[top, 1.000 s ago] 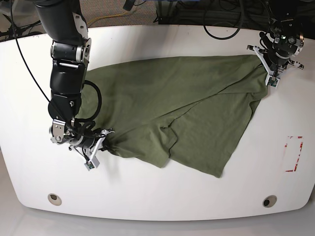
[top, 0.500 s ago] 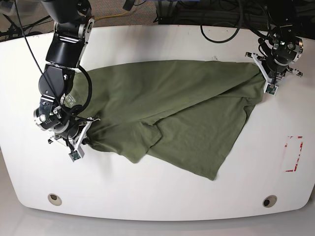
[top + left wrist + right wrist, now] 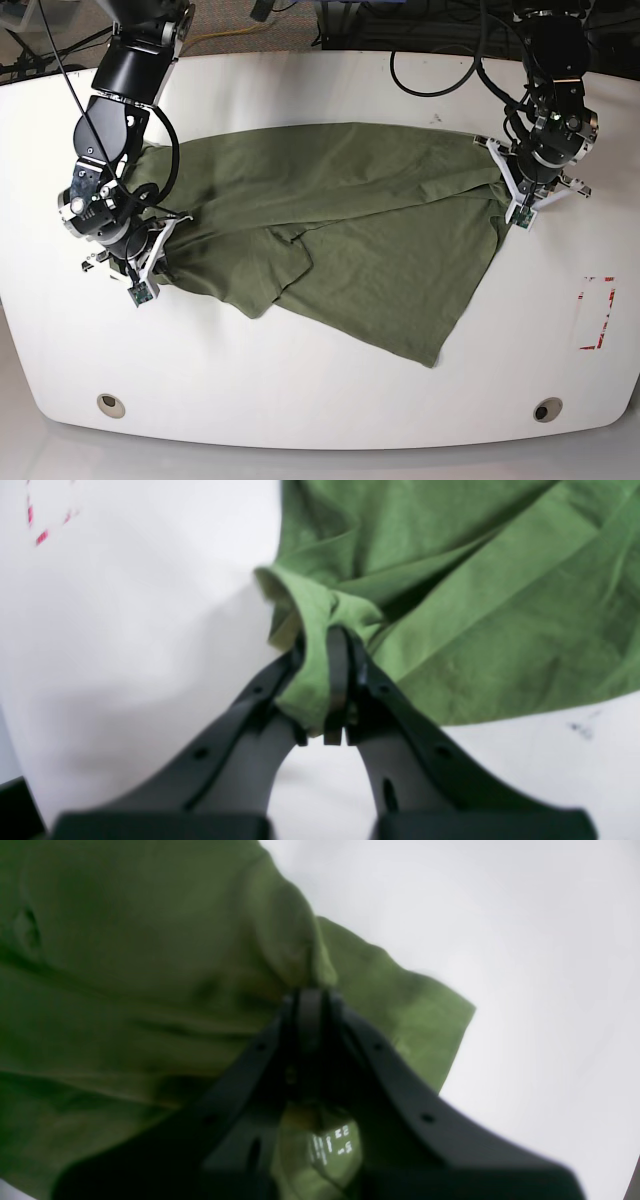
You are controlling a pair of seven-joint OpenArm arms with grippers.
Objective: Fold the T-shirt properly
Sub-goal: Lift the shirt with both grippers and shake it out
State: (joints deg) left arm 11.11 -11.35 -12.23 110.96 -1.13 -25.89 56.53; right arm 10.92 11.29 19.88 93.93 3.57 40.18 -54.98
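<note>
The T-shirt (image 3: 340, 220) lies spread across the middle of the white table (image 3: 320, 390), a wide olive-green sheet reaching from the left side of the base view to the right. Its cloth is wrinkled, with a long diagonal crease running from the upper right down toward the middle, and a loose flap hanging to a point at the lower centre of the frame. A smaller fold sits near the lower left of the cloth.

At the right of the base view, the left gripper (image 3: 522, 212) is clamped on the shirt's edge. The left wrist view shows it plainly: the two black fingers (image 3: 340, 680) are pressed together with a bunched strip of green fabric pinched between them, the rest of the shirt (image 3: 475, 605) filling the upper right of that frame and bare table at the left.

At the left of the base view, the right gripper (image 3: 140, 285) is likewise closed on the shirt's edge. In the right wrist view its jaws meet at the centre of the frame with cloth (image 3: 150, 965) gathered at the tips, green fabric covering the left and the white table showing at the upper right.

A red dashed rectangle (image 3: 597, 312) is marked on the table near the right edge, well apart from the shirt.
</note>
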